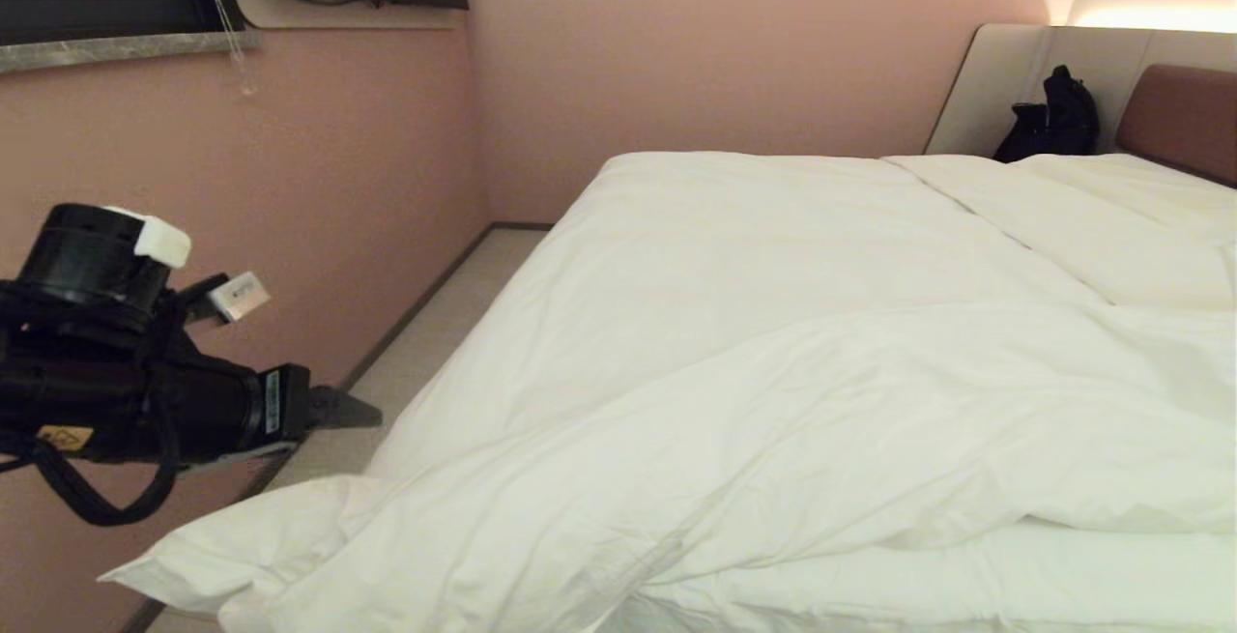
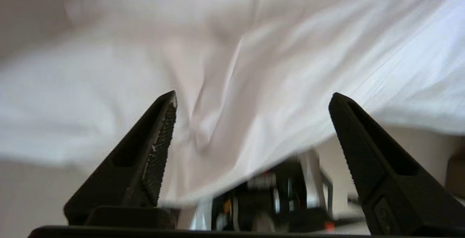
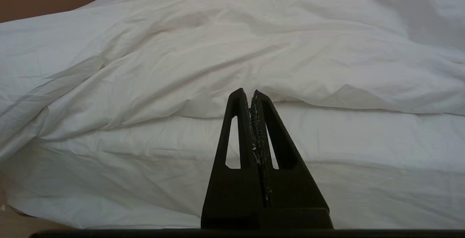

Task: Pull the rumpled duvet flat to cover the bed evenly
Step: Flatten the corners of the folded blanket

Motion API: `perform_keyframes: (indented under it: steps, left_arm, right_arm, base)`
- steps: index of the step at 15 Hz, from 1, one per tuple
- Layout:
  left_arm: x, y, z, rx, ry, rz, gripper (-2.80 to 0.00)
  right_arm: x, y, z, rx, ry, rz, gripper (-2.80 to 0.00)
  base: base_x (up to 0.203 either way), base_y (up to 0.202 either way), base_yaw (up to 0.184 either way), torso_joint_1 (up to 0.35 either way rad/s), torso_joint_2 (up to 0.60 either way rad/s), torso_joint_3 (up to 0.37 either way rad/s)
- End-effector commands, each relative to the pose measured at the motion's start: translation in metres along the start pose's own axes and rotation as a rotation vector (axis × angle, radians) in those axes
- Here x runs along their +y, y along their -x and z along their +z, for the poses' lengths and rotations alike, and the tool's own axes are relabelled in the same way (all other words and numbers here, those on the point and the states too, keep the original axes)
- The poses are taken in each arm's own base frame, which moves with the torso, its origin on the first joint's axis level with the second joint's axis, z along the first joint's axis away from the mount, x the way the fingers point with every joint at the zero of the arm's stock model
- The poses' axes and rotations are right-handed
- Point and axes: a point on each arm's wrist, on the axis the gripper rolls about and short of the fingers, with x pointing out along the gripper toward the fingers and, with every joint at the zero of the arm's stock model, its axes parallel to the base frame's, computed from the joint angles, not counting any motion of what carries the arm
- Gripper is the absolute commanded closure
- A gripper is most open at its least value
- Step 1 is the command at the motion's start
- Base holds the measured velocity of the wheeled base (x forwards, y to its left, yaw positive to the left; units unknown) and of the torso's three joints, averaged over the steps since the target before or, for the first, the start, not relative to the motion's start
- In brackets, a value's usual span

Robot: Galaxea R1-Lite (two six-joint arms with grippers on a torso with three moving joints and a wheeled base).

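The white duvet [image 1: 773, 401] lies on the bed [image 1: 1184, 121], creased in long diagonal folds. One puffy corner [image 1: 184, 565] hangs off the near left side. My left gripper [image 1: 358, 411] hovers over the floor strip beside the bed, on the far side of that corner and apart from the duvet. In the left wrist view this gripper [image 2: 253, 95] stands wide open with nothing between its fingers, and the blurred duvet [image 2: 290, 60] lies beyond them. My right gripper [image 3: 250, 92] is shut and empty, facing the duvet's folded edge [image 3: 232, 60] from low in front of the bed.
A pink wall [image 1: 319, 188] runs close along the bed's left side, leaving a narrow floor strip [image 1: 435, 324]. White pillows [image 1: 1102, 227] lie by the headboard, with a black bag [image 1: 1053, 121] behind them. A window sill [image 1: 126, 48] juts from the wall above my left arm.
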Motion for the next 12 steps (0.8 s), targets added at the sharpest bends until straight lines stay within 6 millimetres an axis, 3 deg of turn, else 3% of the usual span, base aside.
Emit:
perform_keyframes:
  steps: [1, 3, 4, 12]
  left_arm:
    - [-0.003, 0.006, 0.007, -0.086, -0.021, -0.023, -2.8]
    - [-0.003, -0.003, 0.017, -0.137, -0.025, -0.04, -2.8]
    - [-0.003, -0.01, 0.022, -0.157, -0.022, -0.048, 0.0]
    - [0.008, -0.081, 0.058, -0.23, 0.064, -0.081, 0.0]
  right_arm:
    - [0.0, 0.0, 0.0, -0.001, 0.0, 0.0, 0.0]
    - [0.0, 0.0, 0.0, -0.001, 0.0, 0.0, 0.0]
    - [0.0, 0.0, 0.0, -0.001, 0.0, 0.0, 0.0]
    - [0.0, 0.0, 0.0, -0.001, 0.0, 0.0, 0.0]
  base:
    - [0.0, 0.0, 0.0, 0.0, 0.0, 0.0]
    - [0.0, 0.0, 0.0, 0.0, 0.0, 0.0]
    - [0.0, 0.0, 0.0, 0.0, 0.0, 0.0]
    - [0.0, 0.0, 0.0, 0.0, 0.0, 0.0]
